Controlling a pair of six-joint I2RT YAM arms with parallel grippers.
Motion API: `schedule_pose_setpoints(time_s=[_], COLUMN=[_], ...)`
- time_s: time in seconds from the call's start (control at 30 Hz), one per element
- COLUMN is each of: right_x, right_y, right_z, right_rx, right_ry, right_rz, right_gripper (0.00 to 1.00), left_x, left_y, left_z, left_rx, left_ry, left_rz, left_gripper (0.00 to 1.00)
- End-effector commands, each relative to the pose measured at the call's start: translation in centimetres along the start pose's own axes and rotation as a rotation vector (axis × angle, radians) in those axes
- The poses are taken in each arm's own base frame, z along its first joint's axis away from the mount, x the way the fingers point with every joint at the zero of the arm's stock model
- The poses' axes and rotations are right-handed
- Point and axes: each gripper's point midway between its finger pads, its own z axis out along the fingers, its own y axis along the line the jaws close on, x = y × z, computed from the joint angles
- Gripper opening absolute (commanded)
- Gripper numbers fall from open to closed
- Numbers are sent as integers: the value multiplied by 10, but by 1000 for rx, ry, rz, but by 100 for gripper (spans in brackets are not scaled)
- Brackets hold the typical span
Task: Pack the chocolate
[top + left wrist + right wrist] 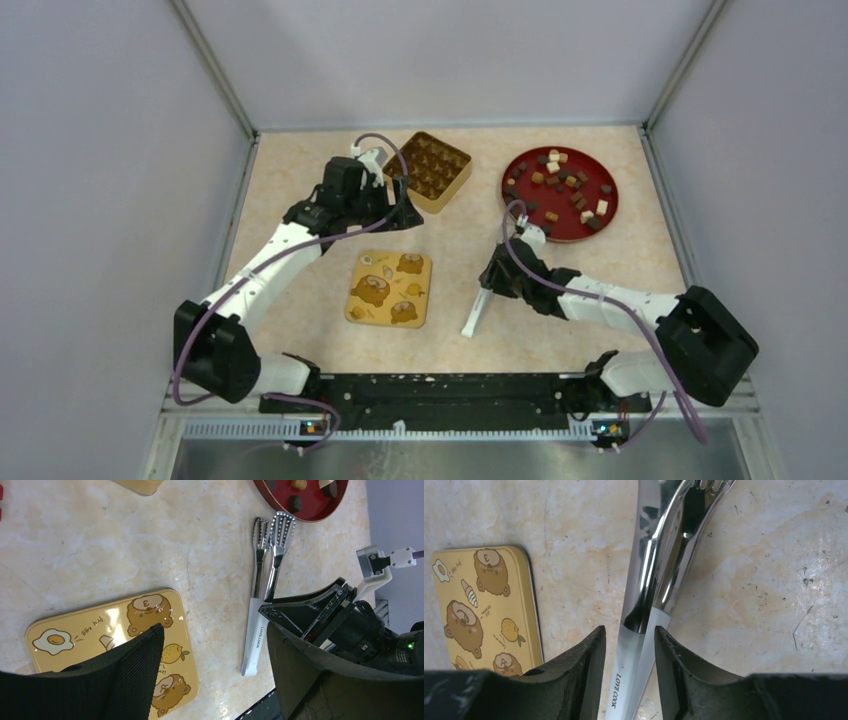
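Filling the middle of the top view, the marbled beige table (pixel 460 235) carried everything else. The left arm (pixel 270 255) reached to the far left part of it, and its gripper (pixel 212 620) hung above the surface just beside the tin (pixel 455 190), jaws spread wide with nothing between them. The right arm (pixel 610 300) stretched in from the right, and its gripper (pixel 629 632) sat low over the tongs (pixel 659 565), jaws drawn in on either side of the white handle but not yet pinching it.

A round red plate (pixel 535 225) lay at the far right. The square gold tin, divided into small cells, stood at the far middle, a little apart from the plate. Whether its dark cells held anything could not be told. The yellow lid (pixel 389 288), printed with bears and a fried egg, lay flat nearer the arms, between the two grippers.

The tongs lay on the table with their toothed tips toward the plate's near edge and their arms close together.

The chocolate (pixel 562 182), dark brown lumps with a few tan and cream ones, lay scattered across the plate.
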Motion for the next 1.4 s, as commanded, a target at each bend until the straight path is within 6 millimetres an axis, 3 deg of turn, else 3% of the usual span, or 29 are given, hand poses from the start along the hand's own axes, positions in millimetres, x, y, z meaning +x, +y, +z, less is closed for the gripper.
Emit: schedule_pose_setpoints(time_s=[0.0, 0.53, 0.83, 1.0, 1.07, 1.2, 1.3, 1.37], right_x=[-3, 1, 3, -12, -20, -32, -39, -44], right_y=[11, 22, 21, 9, 11, 30, 41, 37], right_z=[4, 15, 29, 30, 26, 10, -8, -20], right_rx=[-43, -50, 195, 296, 295, 190, 123, 125], right_ry=[-26, 16, 54, 36, 13, -25, -56, -86], right_rz=[2, -69, -471, -645, -684, -693, -637, -562], right_gripper=[39, 9, 7, 7, 11, 55, 64, 68], left_x=[-5, -2, -12, -15, -16, -15, -11, -10], left_y=[-3, 5, 13, 14, 13, 13, 15, 17], left_z=[-9, -6, -2, -2, -3, -3, -3, -4], left_rx=[6, -16, -73, -87, -84, -82, -87, -95], left_ry=[-46, -39, -37, -36, -39, -38, -31, -33], left_rz=[34, 48, 76, 71, 70, 65, 60, 58], left_gripper=[80, 80, 80, 80, 80, 80, 80, 80])
